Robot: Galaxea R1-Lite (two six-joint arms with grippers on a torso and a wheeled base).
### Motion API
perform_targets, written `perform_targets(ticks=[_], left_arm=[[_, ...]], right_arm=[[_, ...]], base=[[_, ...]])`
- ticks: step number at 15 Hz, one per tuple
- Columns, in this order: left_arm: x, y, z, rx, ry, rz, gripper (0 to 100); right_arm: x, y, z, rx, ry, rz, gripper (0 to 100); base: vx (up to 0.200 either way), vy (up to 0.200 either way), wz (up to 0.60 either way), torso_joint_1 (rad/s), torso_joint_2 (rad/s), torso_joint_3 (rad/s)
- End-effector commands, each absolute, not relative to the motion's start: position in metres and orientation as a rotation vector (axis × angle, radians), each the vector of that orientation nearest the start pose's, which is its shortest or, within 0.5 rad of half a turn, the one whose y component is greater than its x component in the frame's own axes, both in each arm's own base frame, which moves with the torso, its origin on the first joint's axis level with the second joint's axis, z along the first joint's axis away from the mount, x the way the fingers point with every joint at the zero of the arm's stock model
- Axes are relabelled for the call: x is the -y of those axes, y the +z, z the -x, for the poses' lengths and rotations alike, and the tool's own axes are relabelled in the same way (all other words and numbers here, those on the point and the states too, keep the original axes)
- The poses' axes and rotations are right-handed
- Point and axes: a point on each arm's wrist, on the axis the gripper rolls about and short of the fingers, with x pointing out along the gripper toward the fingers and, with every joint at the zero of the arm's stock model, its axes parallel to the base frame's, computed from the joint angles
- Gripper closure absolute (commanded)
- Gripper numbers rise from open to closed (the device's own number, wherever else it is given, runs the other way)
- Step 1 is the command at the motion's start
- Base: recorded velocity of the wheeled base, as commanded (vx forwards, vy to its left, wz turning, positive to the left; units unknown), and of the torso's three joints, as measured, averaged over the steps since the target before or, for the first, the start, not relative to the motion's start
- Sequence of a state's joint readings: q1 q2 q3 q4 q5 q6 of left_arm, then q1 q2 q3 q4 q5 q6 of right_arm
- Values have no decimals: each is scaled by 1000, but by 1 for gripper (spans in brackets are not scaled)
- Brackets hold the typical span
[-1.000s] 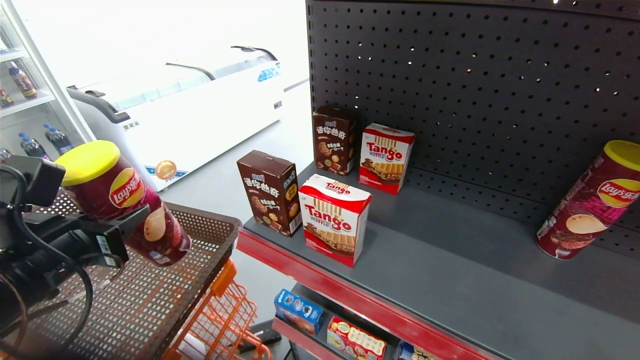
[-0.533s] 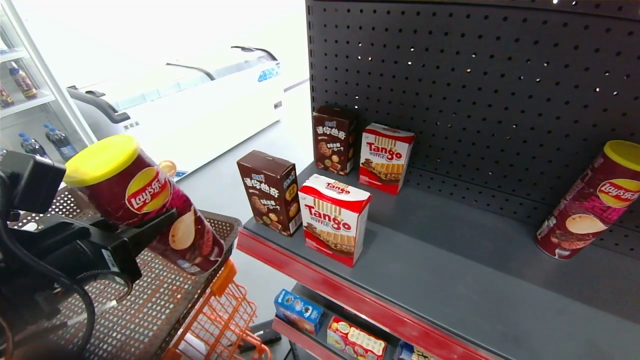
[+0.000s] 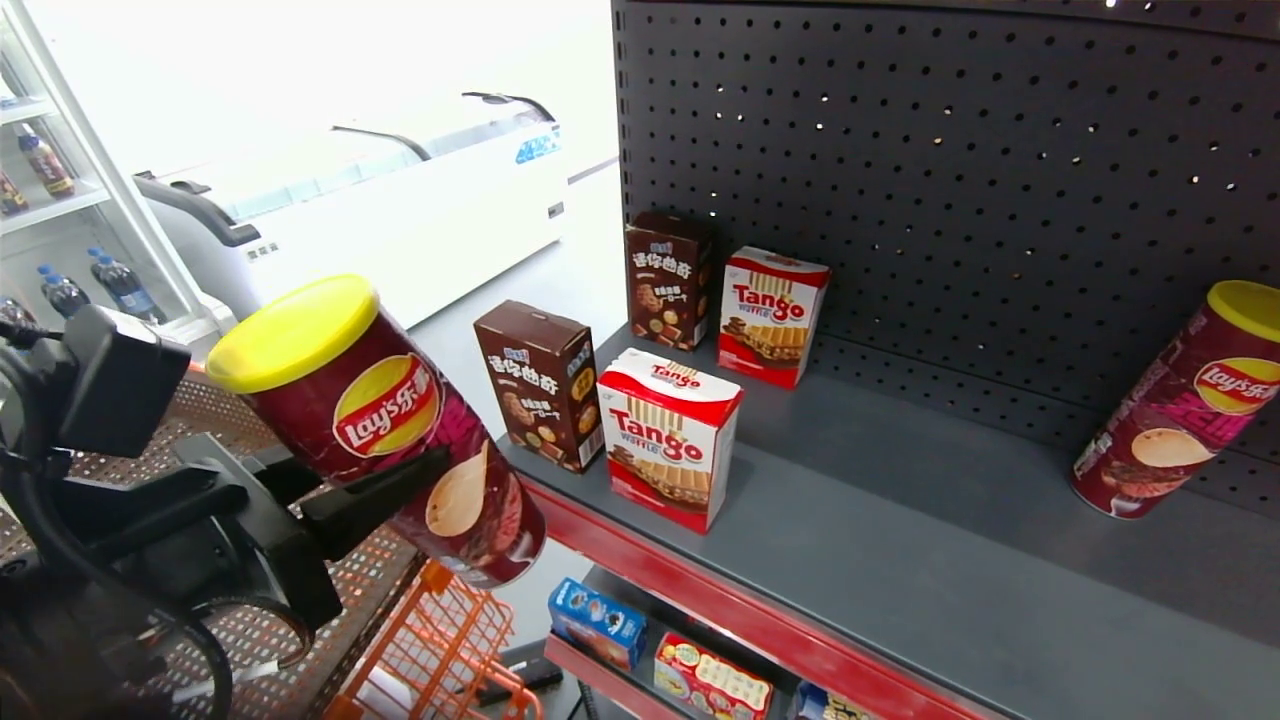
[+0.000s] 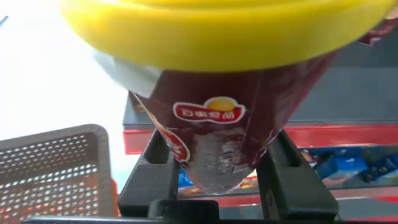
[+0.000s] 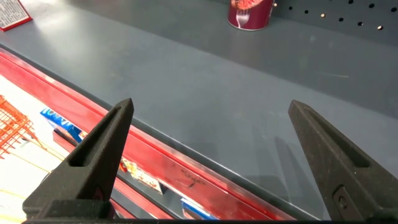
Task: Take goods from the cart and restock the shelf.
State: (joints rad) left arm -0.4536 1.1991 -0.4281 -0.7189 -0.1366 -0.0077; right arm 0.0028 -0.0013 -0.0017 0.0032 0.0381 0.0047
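Nearest us, we see the left jaws clamped on a tilted chips can (image 3: 385,430), by the cart basket (image 4: 56,165) and the front corner of the shelf (image 3: 900,540). The right jaws stand apart over the shelf; farther back, a second can (image 3: 1170,410) stands by the pegboard (image 3: 950,150).

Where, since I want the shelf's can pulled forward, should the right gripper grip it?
Probably at mid-body, below the lid, with the right gripper coming from the open front of the shelf, one finger either side. The can is a round tube standing by the pegboard, which blocks its back.
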Motion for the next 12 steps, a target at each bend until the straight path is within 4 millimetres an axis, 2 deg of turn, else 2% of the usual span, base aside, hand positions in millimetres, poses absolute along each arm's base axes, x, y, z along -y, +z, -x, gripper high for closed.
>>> perform_targets(ticks=[1, 4, 9, 12], left_arm=[[85, 206, -151, -63, -633, -2, 100], [94, 206, -157, -73, -664, -6, 100], [107, 201, -154, -101, -729, -20, 100], [117, 197, -165, -116, -744, -75, 100]], right_arm=[[-1, 76, 23, -2, 41, -5, 0], [-1, 76, 23, -2, 41, -5, 0], [-1, 76, 23, -2, 41, -5, 0], [-1, 76, 23, -2, 41, -5, 0]], base=[[0, 0, 0, 0, 0, 0], [0, 0, 0, 0, 0, 0], [0, 0, 0, 0, 0, 0], [0, 0, 0, 0, 0, 0]])
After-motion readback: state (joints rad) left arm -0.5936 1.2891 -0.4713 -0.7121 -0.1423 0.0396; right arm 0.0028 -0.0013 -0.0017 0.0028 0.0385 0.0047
